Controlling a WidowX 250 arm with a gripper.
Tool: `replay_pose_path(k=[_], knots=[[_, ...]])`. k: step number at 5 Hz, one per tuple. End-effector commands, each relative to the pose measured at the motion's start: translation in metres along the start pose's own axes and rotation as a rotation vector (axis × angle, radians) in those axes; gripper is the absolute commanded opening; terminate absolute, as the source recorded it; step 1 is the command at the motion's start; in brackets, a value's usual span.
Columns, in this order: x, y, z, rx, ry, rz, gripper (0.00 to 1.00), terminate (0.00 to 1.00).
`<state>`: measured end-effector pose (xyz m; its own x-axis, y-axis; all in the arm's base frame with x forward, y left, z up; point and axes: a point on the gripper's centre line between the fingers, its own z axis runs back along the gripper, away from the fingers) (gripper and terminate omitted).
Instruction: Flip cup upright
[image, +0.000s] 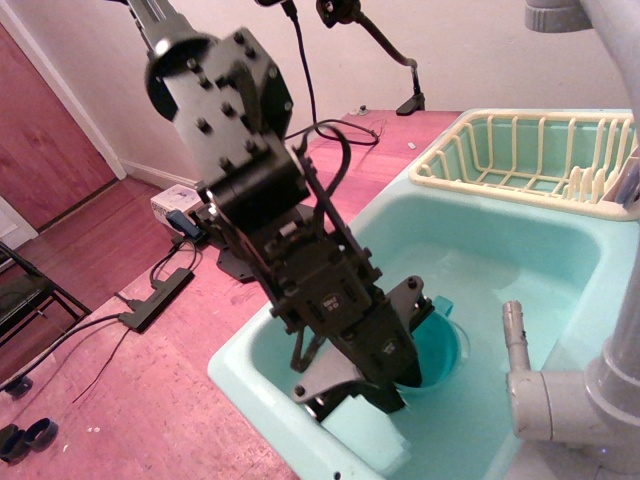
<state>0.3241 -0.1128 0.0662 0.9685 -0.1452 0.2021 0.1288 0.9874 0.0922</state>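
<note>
The teal-blue cup is in the pale aqua sink basin, near its middle. Its wide opening faces up and slightly toward the right, and its small handle points to the back. My gripper reaches down into the sink, tilted, from the left. Its fingers are closed on the cup's near left rim. The fingertips are partly hidden behind the gripper body. I cannot tell whether the cup's base touches the sink floor.
A cream dish rack stands at the sink's back right. Grey faucet pipes and a spout crowd the right front. The arm's base sits on the pink counter to the left. The drain is hidden by the cup.
</note>
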Motion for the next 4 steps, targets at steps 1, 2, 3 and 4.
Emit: replay_pose_path(k=[1, 2, 3, 4], knots=[[0.006, -0.018, -0.028, -0.048, -0.116, 0.085, 1.0, 0.0], [0.016, 0.001, -0.012, -0.022, -0.123, 0.074, 1.0, 0.0], [0.034, 0.031, 0.027, 0.033, -0.116, 0.021, 1.0, 0.0], [0.054, 0.063, 0.072, 0.062, -0.066, -0.051, 1.0, 0.0]])
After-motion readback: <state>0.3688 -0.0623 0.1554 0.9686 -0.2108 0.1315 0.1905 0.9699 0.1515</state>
